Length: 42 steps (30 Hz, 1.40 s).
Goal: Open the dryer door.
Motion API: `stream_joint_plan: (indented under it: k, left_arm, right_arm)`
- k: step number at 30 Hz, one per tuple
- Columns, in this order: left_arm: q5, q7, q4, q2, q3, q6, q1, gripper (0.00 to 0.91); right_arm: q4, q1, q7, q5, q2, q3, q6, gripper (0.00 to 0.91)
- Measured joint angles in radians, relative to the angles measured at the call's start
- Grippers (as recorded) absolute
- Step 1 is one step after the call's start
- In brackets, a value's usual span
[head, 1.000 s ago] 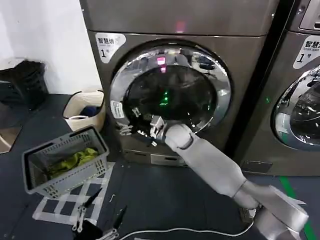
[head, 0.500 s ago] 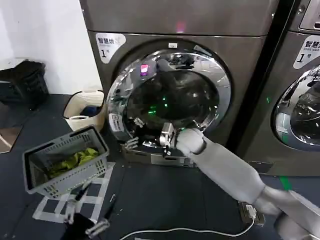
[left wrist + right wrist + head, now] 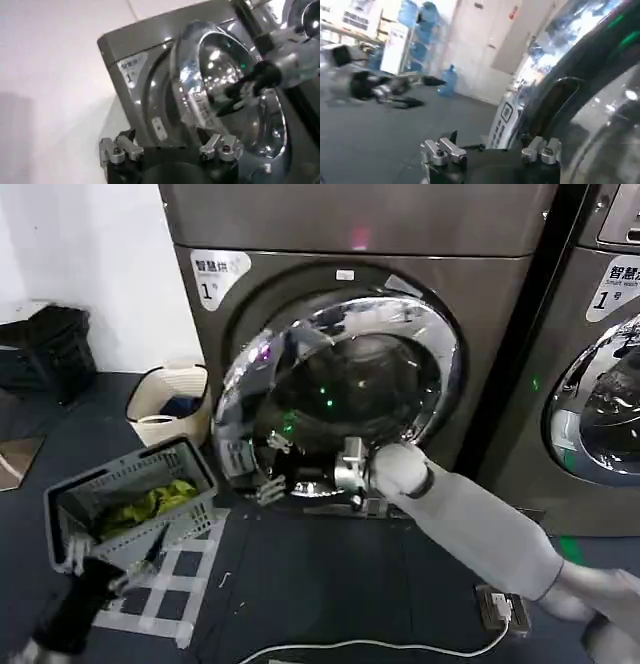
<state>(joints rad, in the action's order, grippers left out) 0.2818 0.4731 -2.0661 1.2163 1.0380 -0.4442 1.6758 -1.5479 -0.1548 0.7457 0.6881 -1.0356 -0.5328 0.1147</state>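
Gleaming chrome-rimmed dryer door, ajar

the dryer door has swung further open, pulled by the right end effector.

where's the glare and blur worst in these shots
Head view: the dryer door chrome rim throws bright reflections, with green and pink light spots on its glass; the left end effector near the basket is smeared by motion. Left wrist view: the door's chrome glares. Right wrist view: soft overall, the room reflected in the door is blurred.
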Motion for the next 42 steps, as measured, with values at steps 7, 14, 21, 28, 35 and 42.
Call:
stream_joint_plan:
  k: [7, 14, 21, 28, 35, 42]
  left_arm:
    - [0.03, -0.005, 0.062, -0.125, -0.025, 0.054, -0.101, 0.907]
    - [0.059, -0.002, 0.111, -0.232, -0.097, 0.099, -0.205, 0.907]
    - [0.068, 0.011, 0.163, -0.35, -0.188, 0.116, -0.322, 0.907]
    - [0.059, 0.017, 0.232, -0.442, -0.354, 0.135, -0.496, 0.907]
    - [0.041, 0.025, 0.301, -0.432, -0.633, 0.146, -0.737, 0.907]
    - [0.041, 0.05, 0.328, -0.388, -0.863, 0.134, -0.93, 0.907]
  right_arm:
    - [-0.046, -0.022, 0.175, 0.095, 0.078, 0.021, 0.024, 0.907]
    - [-0.101, -0.068, 0.328, 0.159, 0.175, 0.07, 0.039, 0.907]
    - [-0.144, -0.132, 0.444, 0.183, 0.273, 0.139, 0.047, 0.907]
    - [-0.169, -0.238, 0.543, 0.181, 0.361, 0.272, 0.03, 0.907]
    - [-0.183, -0.477, 0.562, 0.182, 0.452, 0.565, 0.046, 0.907]
    - [-0.219, -0.874, 0.562, 0.218, 0.494, 1.006, 0.078, 0.907]
